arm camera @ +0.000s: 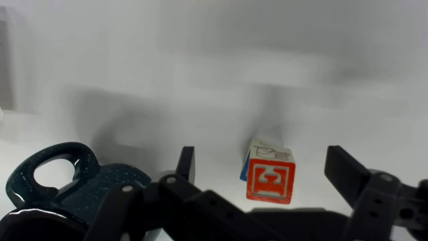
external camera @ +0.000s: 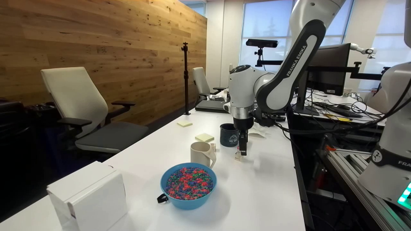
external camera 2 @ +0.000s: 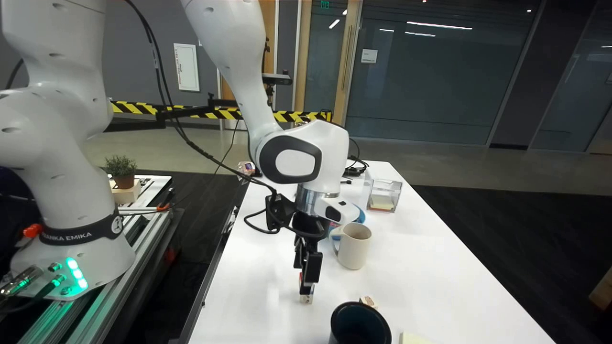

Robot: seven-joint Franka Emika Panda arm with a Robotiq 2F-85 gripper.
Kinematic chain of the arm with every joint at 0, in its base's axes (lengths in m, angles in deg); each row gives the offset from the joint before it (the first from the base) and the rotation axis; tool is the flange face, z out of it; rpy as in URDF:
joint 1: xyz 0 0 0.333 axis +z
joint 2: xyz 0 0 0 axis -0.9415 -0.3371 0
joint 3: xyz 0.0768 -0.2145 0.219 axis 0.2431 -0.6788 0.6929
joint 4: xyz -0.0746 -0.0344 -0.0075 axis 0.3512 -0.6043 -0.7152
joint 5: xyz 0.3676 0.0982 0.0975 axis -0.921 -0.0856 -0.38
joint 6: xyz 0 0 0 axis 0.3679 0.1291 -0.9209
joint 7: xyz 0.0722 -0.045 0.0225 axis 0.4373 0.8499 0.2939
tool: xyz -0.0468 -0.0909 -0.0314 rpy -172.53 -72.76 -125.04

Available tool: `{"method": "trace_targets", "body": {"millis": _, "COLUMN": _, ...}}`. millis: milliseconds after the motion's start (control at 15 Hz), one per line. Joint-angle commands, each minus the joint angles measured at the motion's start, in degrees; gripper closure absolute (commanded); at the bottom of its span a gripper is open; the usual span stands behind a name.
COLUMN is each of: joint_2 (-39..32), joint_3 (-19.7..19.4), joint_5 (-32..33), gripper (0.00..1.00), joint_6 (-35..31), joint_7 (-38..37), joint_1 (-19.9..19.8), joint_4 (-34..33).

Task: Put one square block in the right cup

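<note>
A square block with a red letter face [arm camera: 271,180] sits on a lower block with a blue edge [arm camera: 244,167]. The lower block also shows in both exterior views [external camera: 238,156] [external camera 2: 306,299]. My gripper [arm camera: 262,167] is open, pointing down, with one finger on each side of the stack and gaps to both. It partly hides the stack in both exterior views. The right cup, a dark glossy mug [external camera: 229,135], stands beside the stack; it shows in the wrist view [arm camera: 103,194], handle toward the upper left, and in an exterior view [external camera 2: 360,327].
Another small block [external camera 2: 368,301] lies near the dark mug. A cream cup [external camera: 199,154] and a blue bowl [external camera: 189,204] of colourful bits stand farther along the table. Yellow note pads [external camera: 204,137] and a white box [external camera: 96,199] are on the table too.
</note>
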Motion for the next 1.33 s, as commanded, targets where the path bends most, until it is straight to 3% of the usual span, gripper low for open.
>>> {"method": "trace_targets", "body": {"millis": 0, "joint_2": 2.0, "joint_3": -0.2, "joint_5": 2.3, "gripper": 0.00, "joint_6": 0.4, "joint_7": -2.2, "joint_1": 0.2, "joint_4": 1.4}}
{"method": "trace_targets", "body": {"millis": 1267, "joint_2": 0.5, "joint_3": 0.0, "joint_5": 2.4, "gripper": 0.00, "joint_6": 0.4, "joint_7": -2.1, "joint_1": 0.3, "joint_4": -0.4}}
